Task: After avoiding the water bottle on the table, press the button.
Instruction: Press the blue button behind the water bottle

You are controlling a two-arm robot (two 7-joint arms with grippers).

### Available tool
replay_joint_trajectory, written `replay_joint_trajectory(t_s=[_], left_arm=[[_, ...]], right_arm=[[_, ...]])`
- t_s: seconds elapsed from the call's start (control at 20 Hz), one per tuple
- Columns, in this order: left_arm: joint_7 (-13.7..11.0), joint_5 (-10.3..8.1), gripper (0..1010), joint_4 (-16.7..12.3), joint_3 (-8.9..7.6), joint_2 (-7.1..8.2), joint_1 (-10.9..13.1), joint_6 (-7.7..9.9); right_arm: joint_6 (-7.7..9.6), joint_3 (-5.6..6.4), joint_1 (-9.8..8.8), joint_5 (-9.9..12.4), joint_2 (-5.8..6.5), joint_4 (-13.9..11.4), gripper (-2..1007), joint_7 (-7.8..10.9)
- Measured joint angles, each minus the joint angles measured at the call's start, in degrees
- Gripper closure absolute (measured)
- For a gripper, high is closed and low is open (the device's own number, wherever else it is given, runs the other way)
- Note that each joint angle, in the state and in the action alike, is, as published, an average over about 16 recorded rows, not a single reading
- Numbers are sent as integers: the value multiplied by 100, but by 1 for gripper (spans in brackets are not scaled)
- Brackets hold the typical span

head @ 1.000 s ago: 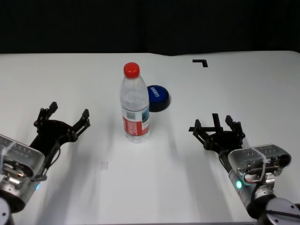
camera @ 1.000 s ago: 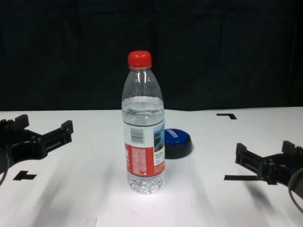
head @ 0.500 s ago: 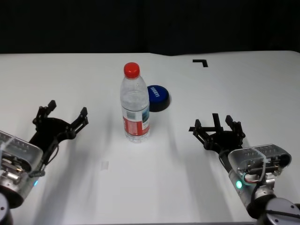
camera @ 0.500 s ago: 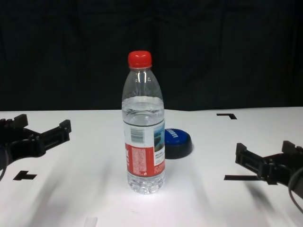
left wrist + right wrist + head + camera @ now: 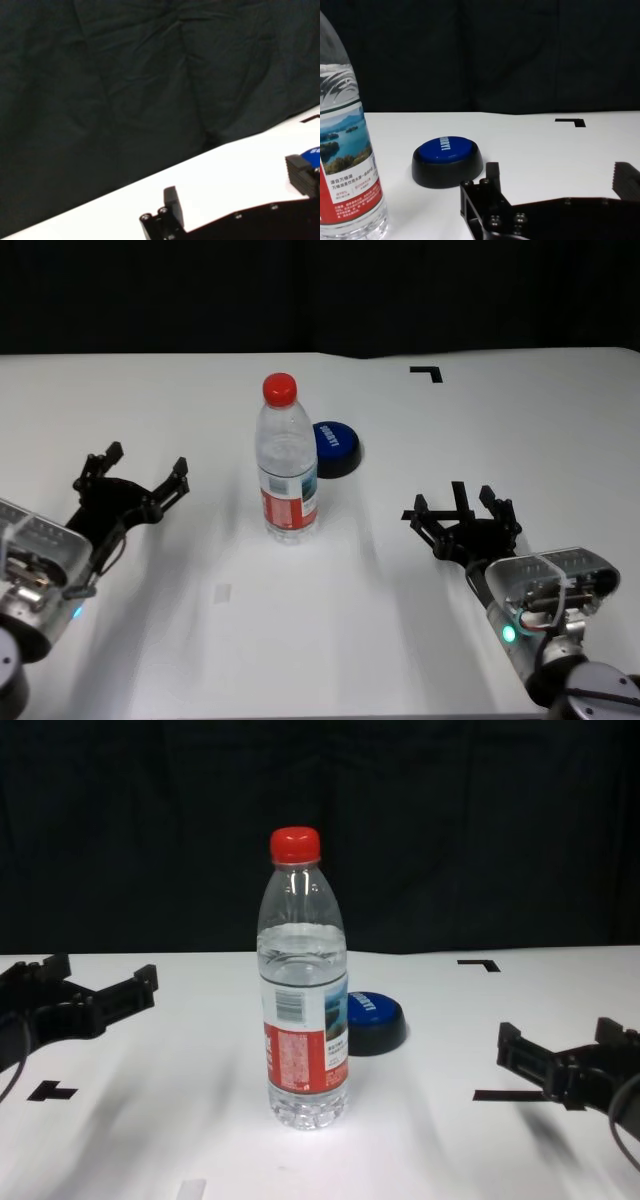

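— Where is the robot's left gripper point(image 5: 133, 476)?

— It is over the left part of the table point(image 5: 330, 640), well apart from the water bottle point(image 5: 288, 465). Its two black fingers point(image 5: 178, 480) are spread wide, and nothing is between them. From the chest view it hangs a bit above the tabletop, near a black tape mark point(image 5: 52, 1092).

— And the right gripper point(image 5: 462, 512)?

— It is low over the right part of the table, near the front. Its fingers are spread wide too, with nothing in them. A black tape line point(image 5: 497, 1096) lies on the table just beside it.

— What does the right wrist camera see?

— It looks past its own fingers point(image 5: 492, 176) and sees the button point(image 5: 447, 161) and the side of the bottle, with a lake picture on the label.

— Where does the bottle stand?

— It stands upright near the middle of the table. It has a red cap point(image 5: 280, 389), clear sides and a red-and-white label. It is well over half full of water.

— Where is the button?

— It sits flat on the table just behind the bottle, a bit to the right. It is round with a blue top, small white letters and a dark base. From the chest view the bottle hides part of it. Neither gripper touches it.

— Anything else?

— A black corner mark point(image 5: 428, 372) is far back on the right. A dark curtain point(image 5: 320, 810) hangs behind the table.
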Motion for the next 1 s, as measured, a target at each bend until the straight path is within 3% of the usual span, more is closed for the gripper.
replay_joint_trajectory(t_s=[1.0], left_arm=[[-248,-113,7,719,271,137,-714,-84]], right_arm=[[0,0,0,0,0,0,2,0]])
